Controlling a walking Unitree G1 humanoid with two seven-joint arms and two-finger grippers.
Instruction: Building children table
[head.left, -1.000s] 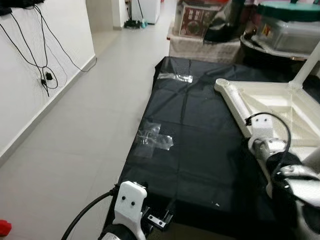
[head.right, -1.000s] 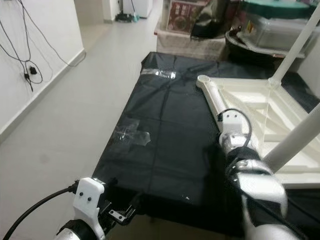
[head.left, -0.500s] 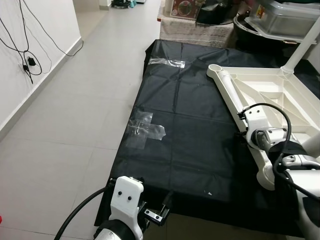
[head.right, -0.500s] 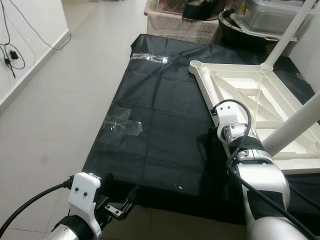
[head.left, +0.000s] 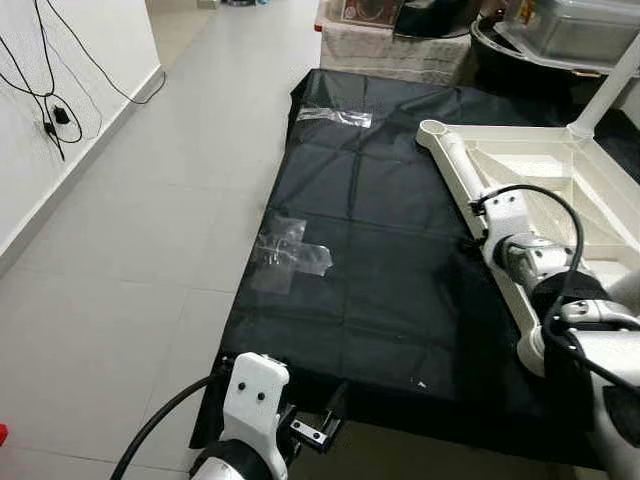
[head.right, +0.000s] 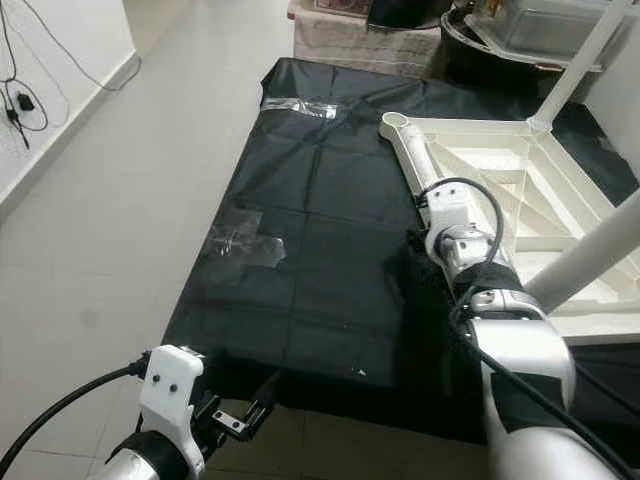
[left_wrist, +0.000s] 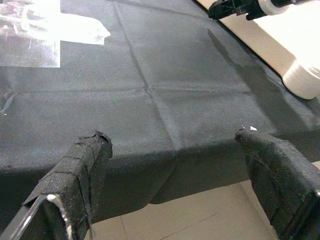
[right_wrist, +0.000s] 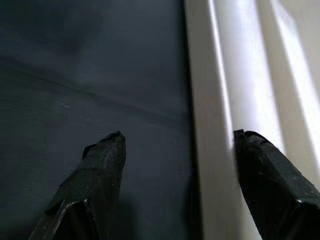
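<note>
A white children's table (head.left: 455, 165) lies upside down on a black sheet (head.left: 380, 250), with one white leg (head.right: 585, 265) standing up at the right and another (head.left: 610, 95) at the far corner. My right gripper (head.left: 470, 240) is open low over the table's left rim. In the right wrist view (right_wrist: 178, 137) one finger is over the sheet and the other over the white rim (right_wrist: 215, 150), with nothing held. At the sheet's front edge my left gripper (head.left: 325, 420) hangs open and empty, and the left wrist view (left_wrist: 172, 137) looks across the sheet.
A clear tape patch (head.left: 290, 255) is stuck on the sheet's left part, and another strip (head.left: 335, 115) at its far end. Grey floor tiles run along the left to a wall with hanging cables (head.left: 50, 120). Boxes and a plastic bin (head.left: 570, 25) crowd the far end.
The camera tilted down and shifted, so the whole scene slid. My right gripper edged a little farther along the table's rim. The left gripper stayed at the sheet's front edge.
</note>
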